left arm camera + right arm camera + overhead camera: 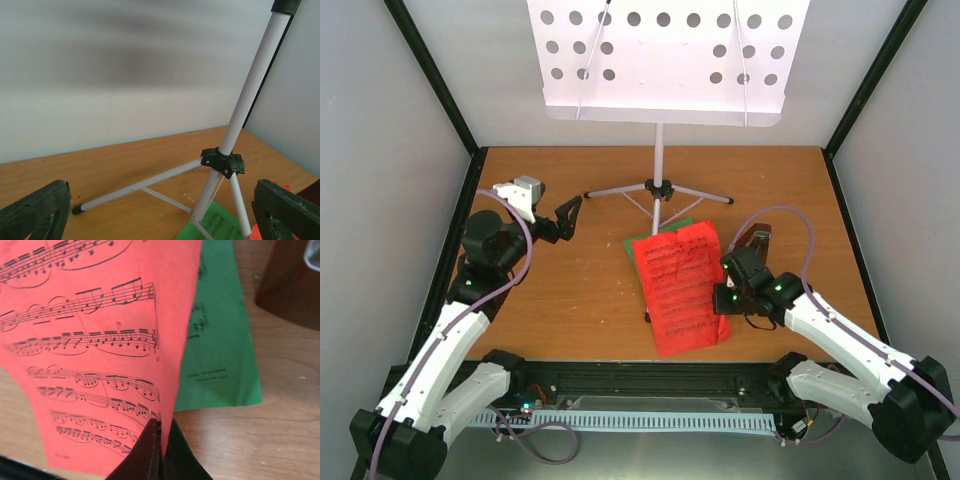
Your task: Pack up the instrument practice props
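Right end effector (161, 440) pinching red music sheet (90, 340) edge; left end effector (570, 216) spread wide, empty, facing tripod stand (222, 162)

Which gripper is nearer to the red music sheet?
Right. The right gripper is shut on the red sheet, at its right edge. The left gripper stands open well to the sheet's left, near the stand and its leg, apart from the sheet.
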Available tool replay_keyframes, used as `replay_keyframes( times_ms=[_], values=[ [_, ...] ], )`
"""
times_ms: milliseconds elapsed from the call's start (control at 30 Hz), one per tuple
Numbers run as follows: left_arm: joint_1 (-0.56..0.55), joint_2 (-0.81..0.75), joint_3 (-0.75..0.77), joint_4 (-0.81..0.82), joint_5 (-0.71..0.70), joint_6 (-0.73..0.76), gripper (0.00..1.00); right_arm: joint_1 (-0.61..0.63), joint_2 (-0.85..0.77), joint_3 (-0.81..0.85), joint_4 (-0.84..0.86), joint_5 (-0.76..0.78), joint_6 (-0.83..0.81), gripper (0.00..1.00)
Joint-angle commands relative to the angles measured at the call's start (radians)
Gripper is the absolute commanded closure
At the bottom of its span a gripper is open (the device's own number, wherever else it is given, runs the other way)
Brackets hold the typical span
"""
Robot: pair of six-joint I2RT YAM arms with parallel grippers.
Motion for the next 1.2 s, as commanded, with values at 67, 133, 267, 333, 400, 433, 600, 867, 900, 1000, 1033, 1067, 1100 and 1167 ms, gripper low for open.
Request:
replay_keyframes(
  times_ms=[67,133,267,333,400,433,600,867,900,1000,1033,1067,1100,1167],
  values=[
    [-0.003,-0.007,0.013,-0.019,-0.040,0.077,0.01,0.000,0.067,0.044,-0.062,0.166,0.080,0.97],
    [-0.003,-0.012,0.012,-0.019,-0.044,0.080,0.01,0.000,0.071,0.057,-0.075,0.194,0.095,0.97],
    [-0.003,-0.020,0.009,-0.020,-0.046,0.079,0.01,0.001,0.076,0.069,-0.094,0.232,0.115,0.97],
    [-0.003,-0.022,0.010,-0.021,-0.042,0.079,0.01,0.001,0.080,0.071,-0.098,0.242,0.124,0.97],
    [-0.003,-0.024,0.009,-0.021,-0.040,0.077,0.01,0.001,0.083,0.071,-0.099,0.244,0.130,0.97],
    [-0.003,-0.024,0.010,-0.022,-0.038,0.077,0.01,0.000,0.086,0.073,-0.101,0.244,0.132,0.97],
    [-0.003,-0.032,0.007,-0.026,-0.040,0.077,0.01,0.001,0.087,0.078,-0.138,0.269,0.148,0.97],
    [-0.003,-0.044,0.006,-0.028,-0.036,0.069,0.01,0.001,0.057,0.073,-0.152,0.267,0.179,0.97],
    [-0.003,-0.046,0.006,-0.028,-0.034,0.068,0.01,0.000,0.055,0.070,-0.147,0.259,0.181,0.97],
    [-0.003,-0.047,0.005,-0.028,-0.027,0.066,0.01,0.000,0.048,0.054,-0.135,0.245,0.187,0.97],
    [-0.004,-0.045,0.004,-0.028,-0.026,0.065,0.01,0.001,0.045,0.051,-0.134,0.242,0.189,0.97],
    [-0.003,-0.045,0.004,-0.029,-0.026,0.065,0.01,0.001,0.045,0.048,-0.135,0.239,0.191,0.97],
    [-0.003,-0.045,0.004,-0.029,-0.024,0.064,0.00,0.001,0.045,0.050,-0.141,0.237,0.193,0.97],
    [-0.003,-0.046,0.004,-0.028,-0.024,0.062,0.01,0.000,0.040,0.051,-0.155,0.237,0.198,0.97]
  ],
)
